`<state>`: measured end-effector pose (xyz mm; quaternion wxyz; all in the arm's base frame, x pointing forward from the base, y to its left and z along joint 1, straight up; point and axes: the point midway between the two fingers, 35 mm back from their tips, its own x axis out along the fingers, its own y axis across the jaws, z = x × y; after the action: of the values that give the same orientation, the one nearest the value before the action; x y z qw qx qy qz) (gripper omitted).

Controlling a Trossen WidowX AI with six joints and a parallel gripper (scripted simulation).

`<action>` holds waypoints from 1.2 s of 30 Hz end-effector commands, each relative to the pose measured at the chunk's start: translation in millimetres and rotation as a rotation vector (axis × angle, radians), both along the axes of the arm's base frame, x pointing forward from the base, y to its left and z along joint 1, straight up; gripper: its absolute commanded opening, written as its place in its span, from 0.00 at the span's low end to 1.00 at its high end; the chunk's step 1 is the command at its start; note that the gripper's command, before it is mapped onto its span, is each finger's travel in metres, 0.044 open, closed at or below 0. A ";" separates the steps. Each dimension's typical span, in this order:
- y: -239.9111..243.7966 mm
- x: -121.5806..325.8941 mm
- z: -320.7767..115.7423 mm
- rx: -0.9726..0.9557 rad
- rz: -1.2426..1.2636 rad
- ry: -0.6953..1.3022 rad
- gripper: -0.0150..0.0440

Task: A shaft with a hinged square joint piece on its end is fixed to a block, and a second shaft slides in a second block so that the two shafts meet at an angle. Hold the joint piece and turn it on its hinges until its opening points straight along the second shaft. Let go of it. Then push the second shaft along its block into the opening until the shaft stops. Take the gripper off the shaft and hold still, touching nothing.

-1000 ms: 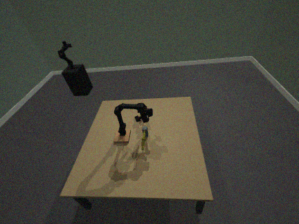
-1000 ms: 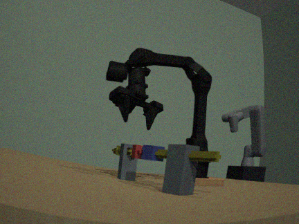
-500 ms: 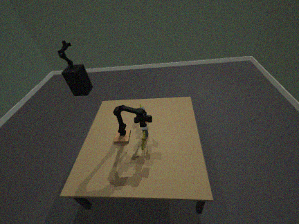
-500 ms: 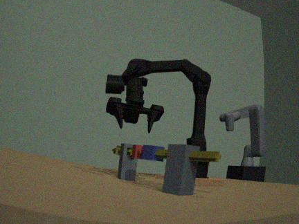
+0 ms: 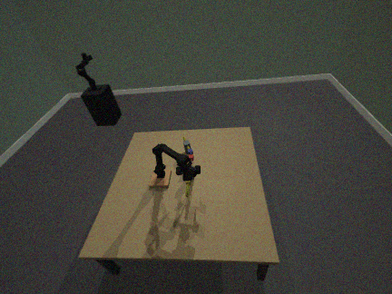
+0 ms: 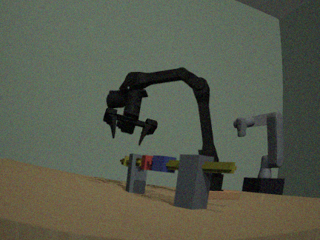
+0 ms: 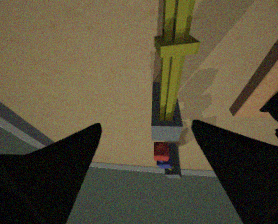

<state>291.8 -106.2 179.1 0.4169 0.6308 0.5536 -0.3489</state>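
The first shaft (image 6: 222, 167) is yellow and runs through a grey block (image 6: 190, 181) (image 5: 187, 143). A blue part (image 6: 163, 164) (image 7: 164, 164) (image 5: 190, 151) sits on its inner end, with the red joint piece (image 6: 147, 162) (image 7: 161, 151) (image 5: 191, 157) beyond it. The way its opening faces cannot be told. The second shaft (image 7: 171, 85) (image 5: 188, 189) (image 6: 126, 161) is yellow with a square collar (image 7: 177, 47) and passes into the other grey block (image 7: 167, 133) (image 6: 137, 180). My gripper (image 6: 127, 141) (image 7: 146, 125) (image 5: 188, 175) is open and empty, above the second shaft's outer side, touching nothing.
My arm's base stands on an orange-brown plate (image 5: 160, 181) (image 7: 260, 97) beside the shafts on the wooden table (image 5: 231, 207). Another arm on a dark pedestal (image 5: 103, 107) (image 6: 263, 185) stands beyond the table. Arm shadows fall across the tabletop.
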 end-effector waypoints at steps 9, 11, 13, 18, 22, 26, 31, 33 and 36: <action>-104.3 -28.0 -4.1 -0.078 -0.039 -0.038 1.00; -104.0 -27.5 -8.3 -0.099 -0.035 -0.036 1.00; -103.0 -26.4 -19.7 -0.160 -0.026 -0.032 1.00; -99.4 -24.6 -49.1 -0.327 -0.013 -0.034 1.00; -96.2 -24.8 -66.8 -0.437 -0.015 -0.045 1.00; -96.1 -24.8 -67.7 -0.442 -0.016 -0.046 1.00; -96.2 -24.0 -71.5 -0.442 -0.016 -0.046 1.00; -96.3 -23.3 -74.7 -0.442 -0.016 -0.046 1.00; -96.4 -22.3 -79.4 -0.442 -0.016 -0.046 1.00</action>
<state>269.3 -202.5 104.3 0.5564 0.5366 0.4491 -0.4481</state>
